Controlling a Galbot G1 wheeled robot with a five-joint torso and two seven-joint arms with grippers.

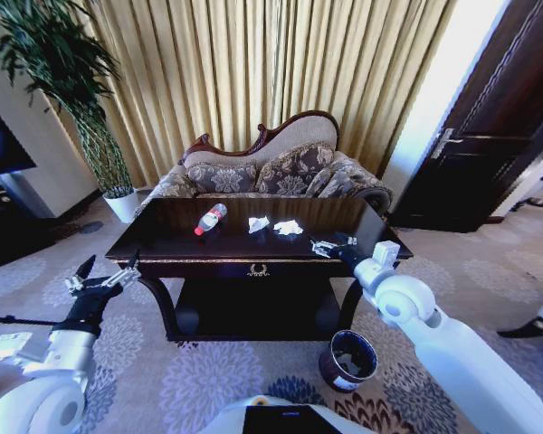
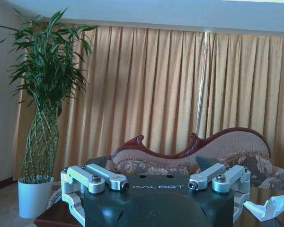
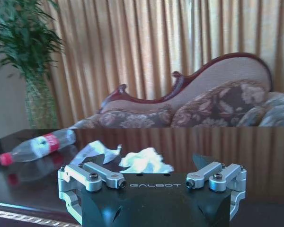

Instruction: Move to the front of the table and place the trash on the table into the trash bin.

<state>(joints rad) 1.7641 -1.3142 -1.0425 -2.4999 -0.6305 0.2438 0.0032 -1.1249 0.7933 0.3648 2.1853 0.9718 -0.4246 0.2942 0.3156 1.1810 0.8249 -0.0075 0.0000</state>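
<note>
On the table (image 1: 172,242) the bottle (image 1: 210,219) lies on its side farthest left, with the two paper wads (image 1: 259,223) (image 1: 288,227) to its right, all ahead and left of the right gripper's (image 1: 330,247) spread fingers. The trash bin (image 1: 348,359) stands on the floor below those fingers (near the table's right front corner). The left gripper (image 1: 102,276) hangs off the table's left front corner, the sofa (image 1: 271,172) beyond.

Head view: trash bin (image 1: 347,360) contents too dark to identify; right arm covered part of the table (image 1: 253,237) front edge. Left wrist view: paper wad (image 2: 267,208) cut by the lower right edge; bottle (image 3: 37,146) not seen.
</note>
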